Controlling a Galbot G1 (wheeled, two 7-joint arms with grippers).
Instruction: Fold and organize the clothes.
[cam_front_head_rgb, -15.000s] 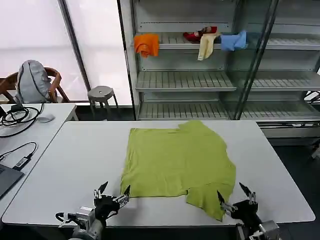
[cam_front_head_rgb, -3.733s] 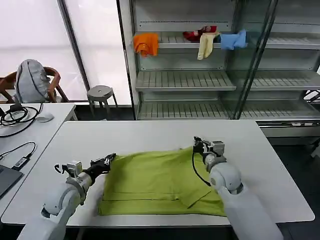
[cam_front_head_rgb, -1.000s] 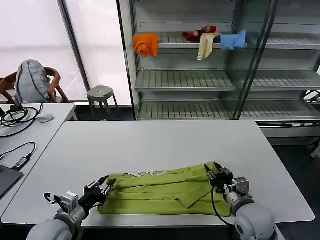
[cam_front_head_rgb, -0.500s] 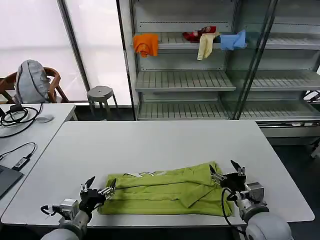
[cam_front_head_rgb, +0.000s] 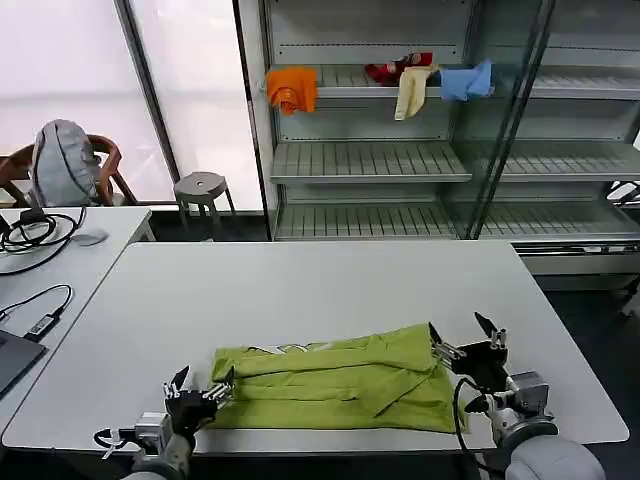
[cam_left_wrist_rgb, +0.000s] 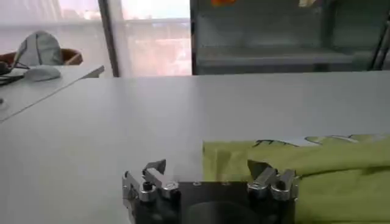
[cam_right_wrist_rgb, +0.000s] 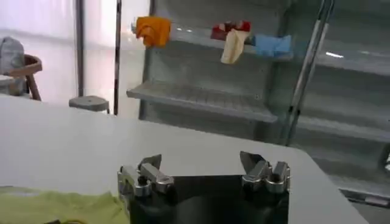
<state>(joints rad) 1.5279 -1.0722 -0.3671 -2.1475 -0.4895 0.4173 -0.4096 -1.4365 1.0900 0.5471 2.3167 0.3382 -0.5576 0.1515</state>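
The yellow-green T-shirt (cam_front_head_rgb: 335, 381) lies folded into a long band near the front edge of the white table (cam_front_head_rgb: 300, 290). My left gripper (cam_front_head_rgb: 200, 385) is open just off the band's left end, holding nothing. In the left wrist view the shirt (cam_left_wrist_rgb: 329, 167) lies ahead of the left gripper (cam_left_wrist_rgb: 207, 167), one fingertip (cam_left_wrist_rgb: 259, 167) over its edge. My right gripper (cam_front_head_rgb: 465, 340) is open at the band's right end, lifted clear of the cloth. The right wrist view shows the right gripper (cam_right_wrist_rgb: 201, 161) empty, with a corner of the shirt (cam_right_wrist_rgb: 61, 207) beside it.
Behind the table stands a metal shelf unit (cam_front_head_rgb: 400, 160) holding an orange garment (cam_front_head_rgb: 293, 88) and red, cream and blue garments (cam_front_head_rgb: 430, 78). A side desk with cables (cam_front_head_rgb: 40, 260) is at the left, with a stool (cam_front_head_rgb: 203, 188) and a chair (cam_front_head_rgb: 65, 165) beyond.
Both grippers have let go of the shirt's far edge, opened, and drawn back toward me and outward. The folded band lies still on the table.
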